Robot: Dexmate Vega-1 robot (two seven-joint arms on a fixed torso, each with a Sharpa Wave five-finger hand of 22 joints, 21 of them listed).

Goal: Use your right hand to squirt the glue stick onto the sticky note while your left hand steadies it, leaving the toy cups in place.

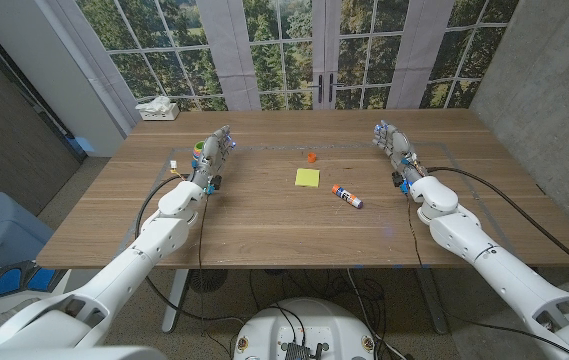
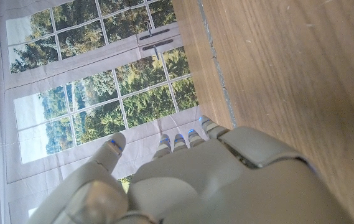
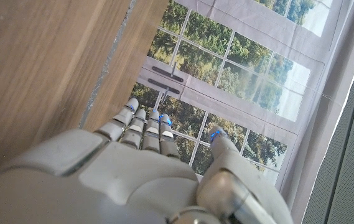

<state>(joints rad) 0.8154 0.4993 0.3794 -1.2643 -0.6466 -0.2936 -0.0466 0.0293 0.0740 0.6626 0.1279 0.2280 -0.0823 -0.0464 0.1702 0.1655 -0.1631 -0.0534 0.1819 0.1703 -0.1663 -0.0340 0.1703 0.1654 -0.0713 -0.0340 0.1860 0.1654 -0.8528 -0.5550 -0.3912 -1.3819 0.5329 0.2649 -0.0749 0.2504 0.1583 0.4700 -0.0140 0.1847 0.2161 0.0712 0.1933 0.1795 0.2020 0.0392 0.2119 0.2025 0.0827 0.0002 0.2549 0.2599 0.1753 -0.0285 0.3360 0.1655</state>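
Left arm: comes in from the near-left corner and runs forward over the tabletop (image 1: pixel 264 235), forearm stretched towards the far side.
Left robot hand (image 1: pixel 213 152): at the left part of the tabletop, fingers extended forward and close together, thumb (image 2: pixel 111 151) set apart to the side; it holds nothing.
Right arm: comes in from the near-right corner, angled forward and inward.
Right robot hand (image 1: pixel 392 143): at the right part of the tabletop, fingers (image 3: pixel 145 127) straight and side by side, thumb apart, empty.

Wooden table (image 1: pixel 264 225) with sticky note (image 1: pixel 307 177), glue stick (image 1: pixel 346 196), orange cup (image 1: pixel 311 156)
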